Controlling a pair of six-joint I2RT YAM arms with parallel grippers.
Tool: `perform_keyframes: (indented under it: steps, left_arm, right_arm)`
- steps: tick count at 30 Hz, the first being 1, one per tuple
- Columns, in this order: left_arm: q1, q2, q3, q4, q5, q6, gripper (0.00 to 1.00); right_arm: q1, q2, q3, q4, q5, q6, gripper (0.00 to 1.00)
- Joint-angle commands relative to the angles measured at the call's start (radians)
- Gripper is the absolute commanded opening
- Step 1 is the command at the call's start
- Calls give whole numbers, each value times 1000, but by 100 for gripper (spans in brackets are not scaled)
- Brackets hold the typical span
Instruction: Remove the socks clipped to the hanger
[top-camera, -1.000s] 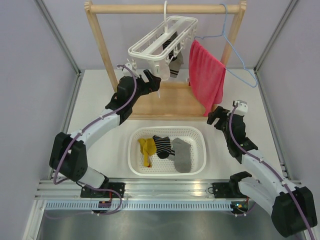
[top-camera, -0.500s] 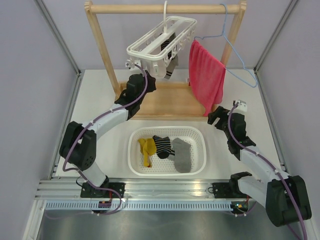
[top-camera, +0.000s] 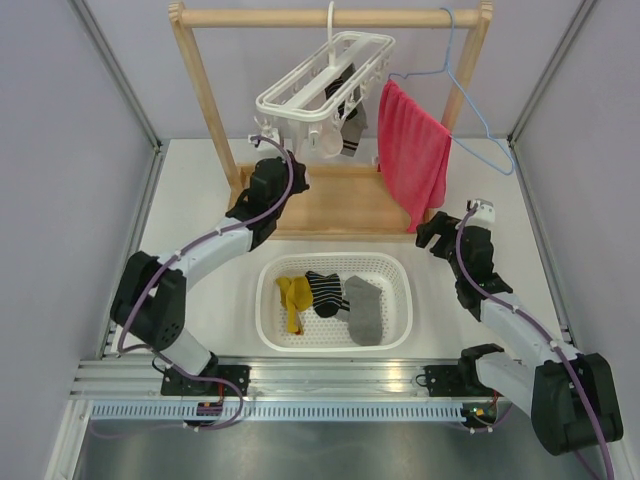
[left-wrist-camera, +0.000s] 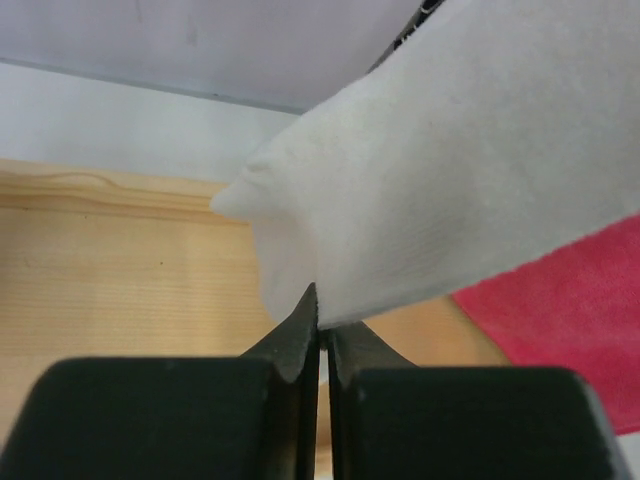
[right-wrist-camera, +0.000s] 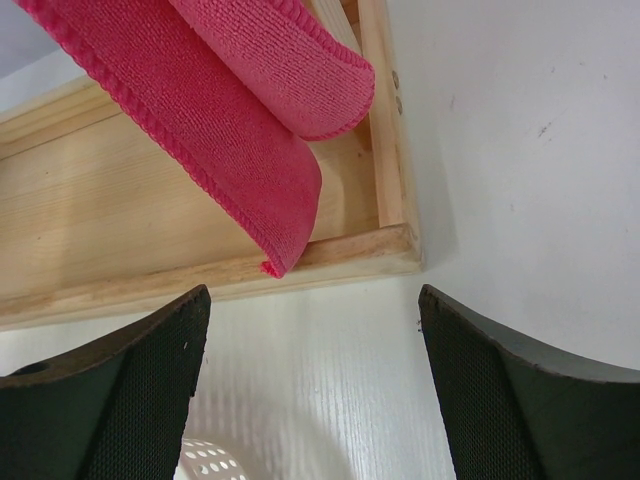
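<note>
The left fingers (left-wrist-camera: 311, 335) are clamped on only the lower edge of the white sock (left-wrist-camera: 450, 180), which hangs clipped to the hanger (top-camera: 325, 75) on the wooden rail (top-camera: 330, 17). So thin a bite may slip under the pull — or, if the sock holds fast, the tug may swing the hanger and unhook it. The right fingers (top-camera: 437, 232) stand apart, empty, near the red towel (top-camera: 410, 150), too far to steady anything

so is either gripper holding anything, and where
The left gripper pinches the white sock at its bottom edge. The right gripper is open and holds nothing.
</note>
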Motion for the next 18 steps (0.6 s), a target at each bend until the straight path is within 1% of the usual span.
perform_keyframes:
  steps: [1,5,10,16,18]
  left_arm:
    - [-25,-144,-62,51,-16,38,2]
    - [-90,-237,-117,32,-31,96,2]
    - [-188,-309,-127,-33,-33,128,2]
    - [-316,-347,-120,-90,-53,157,2]
    - [-337,-347,-102,-116,-45,147,2]
  right_arm:
    - [-4,-21,9,28,-16,-8,88]
    - [-4,-44,20,-1,-30,-23,86]
    - [-2,-96,32,-53,-60,-34,84]
    - [38,-237,51,-86,-108,-33,84]
    - [70,-294,52,-84,-125,-45,84]
